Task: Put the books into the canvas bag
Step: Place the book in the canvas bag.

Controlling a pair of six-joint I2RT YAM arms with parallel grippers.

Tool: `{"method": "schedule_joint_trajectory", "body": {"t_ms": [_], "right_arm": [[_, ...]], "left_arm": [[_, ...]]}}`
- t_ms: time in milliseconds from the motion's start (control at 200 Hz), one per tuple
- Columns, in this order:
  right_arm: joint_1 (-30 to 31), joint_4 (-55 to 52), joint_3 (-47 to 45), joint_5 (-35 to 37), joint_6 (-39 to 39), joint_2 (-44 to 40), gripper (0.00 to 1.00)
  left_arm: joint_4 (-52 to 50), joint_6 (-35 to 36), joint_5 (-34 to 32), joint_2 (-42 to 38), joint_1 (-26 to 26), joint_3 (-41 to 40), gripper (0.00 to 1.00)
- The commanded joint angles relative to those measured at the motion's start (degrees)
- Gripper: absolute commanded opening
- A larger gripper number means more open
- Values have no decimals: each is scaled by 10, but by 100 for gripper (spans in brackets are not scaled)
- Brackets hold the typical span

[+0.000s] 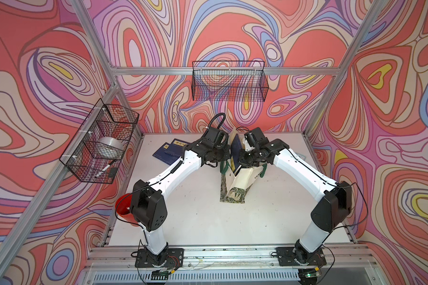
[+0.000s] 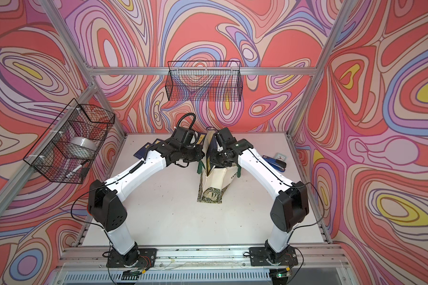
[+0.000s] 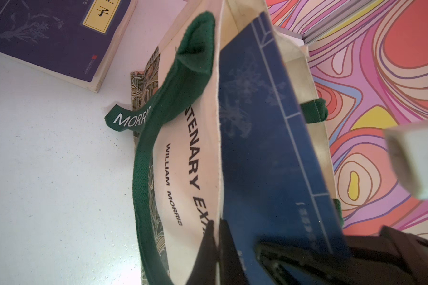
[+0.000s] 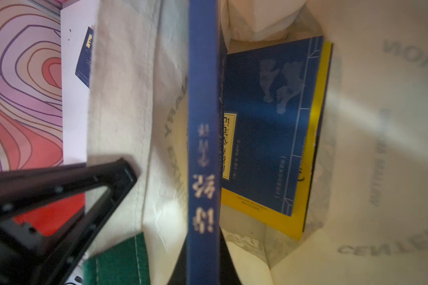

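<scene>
Standing spine upward, navy book (image 4: 203, 123), canvas bag (image 4: 381, 148)

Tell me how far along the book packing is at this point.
Done: a navy book and a yellow book lie inside the canvas bag. In hand: the left claw pinches the bag's rim while the right claw holds a second navy book on edge in its mouth. Left: at least two loose navy books lie on the table.
</scene>
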Motion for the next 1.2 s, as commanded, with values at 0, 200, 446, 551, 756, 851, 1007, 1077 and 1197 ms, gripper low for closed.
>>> {"method": "schedule_joint_trajectory", "body": {"t_ms": [0, 200, 446, 551, 756, 851, 1007, 1077, 1197], "right_arm": [[17, 77, -23, -19, 29, 3, 0], [39, 143, -98, -9, 48, 29, 0], [39, 156, -126, -10, 35, 44, 29], [39, 155, -123, -8, 28, 22, 50], [33, 82, -67, 54, -16, -33, 59], [24, 34, -41, 90, -36, -53, 60], [0, -18, -29, 138, -57, -95, 63], [-16, -40, -33, 164, -64, -112, 65], [-66, -66, -68, 198, -66, -138, 69]], "left_arm": [[-7, 6, -17, -5, 1, 28, 5], [-13, 7, -14, 0, 1, 44, 5], [-17, 9, -15, 0, 2, 49, 6], [-22, 11, -18, -4, 3, 44, 11], [-23, 15, -18, -11, 11, 31, 15], [-28, 17, -18, -12, 13, 31, 21], [-35, 32, -17, -17, 13, 28, 41], [-41, 36, -20, -15, 13, 30, 42], [-50, 42, -25, -13, 12, 28, 45]]}}
